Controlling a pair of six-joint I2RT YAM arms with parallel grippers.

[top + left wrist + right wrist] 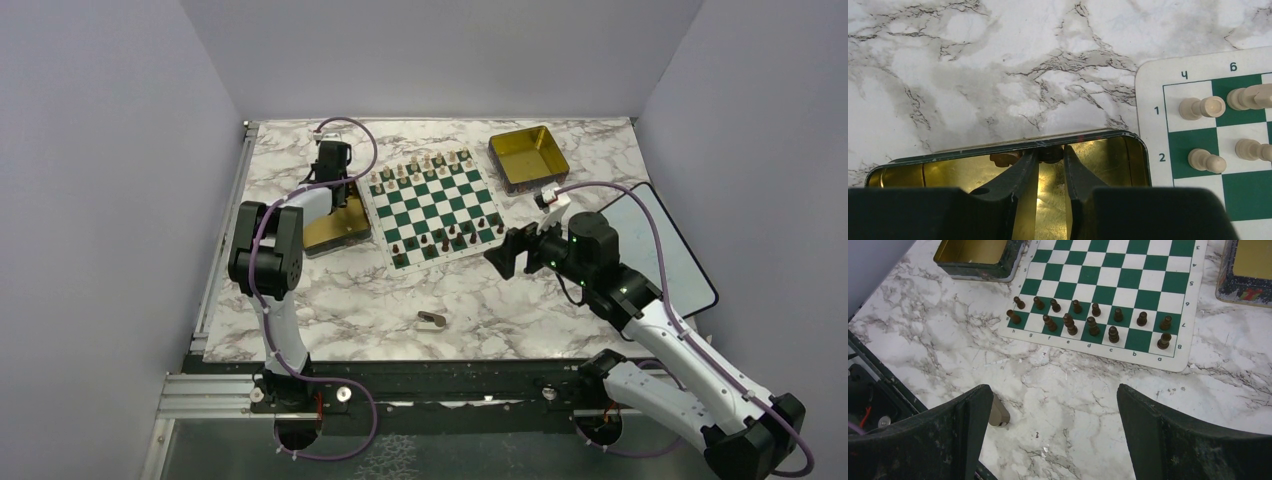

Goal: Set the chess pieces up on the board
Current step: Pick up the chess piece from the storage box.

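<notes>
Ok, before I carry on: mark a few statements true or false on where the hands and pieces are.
1. The right hand is wide open above the table. True.
2. The left hand hovers over the board. False: it is down in the tin beside the board, its fingers flanking a dark piece.
3. The board's two near rows hold dark pieces. True.
4. Every cream piece is in the tin. False: cream pieces stand on the board's far rows.
</notes>
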